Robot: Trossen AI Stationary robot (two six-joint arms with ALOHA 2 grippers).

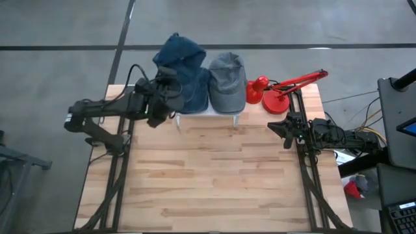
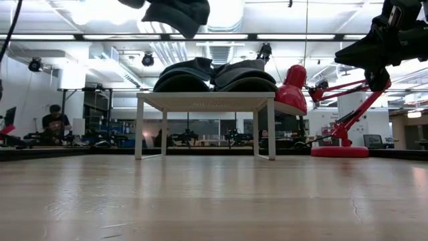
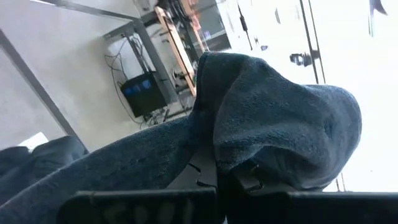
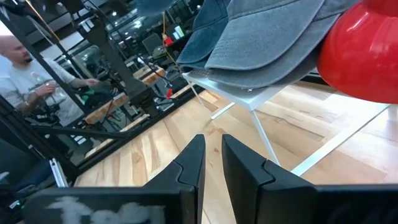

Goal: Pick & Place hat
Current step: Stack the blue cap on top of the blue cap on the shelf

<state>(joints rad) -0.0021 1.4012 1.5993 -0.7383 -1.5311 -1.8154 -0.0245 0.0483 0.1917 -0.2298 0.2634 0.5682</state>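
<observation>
A blue denim hat (image 1: 180, 55) hangs in the air over the far left of the table, with my left gripper (image 1: 168, 90) shut on it. In the left wrist view its cloth (image 3: 280, 118) fills much of the picture's lower part. In the low view it shows at the top edge (image 2: 177, 12). Below it a small white stand (image 2: 207, 102) carries a dark blue hat (image 1: 197, 92) and a grey cap (image 1: 227, 81), side by side on its top. My right gripper (image 1: 283, 127) waits at the table's right edge, its fingers (image 4: 211, 155) a narrow gap apart with nothing between them. My left gripper pinches a bunched fold of the denim hat's cloth (image 3: 217, 163) between its two fingers; which part of the hat this is, I cannot tell. The fingers come level from the table's left side. The hat is lifted clear, above the stand, and its cloth drapes slack over the fingers.
A red desk lamp (image 1: 276, 91) stands at the far right, right of the stand, its shade (image 4: 367, 56) close to the grey cap. The wooden table top (image 1: 214, 175) lies bare in front of the stand. People show in the room behind (image 4: 25, 74).
</observation>
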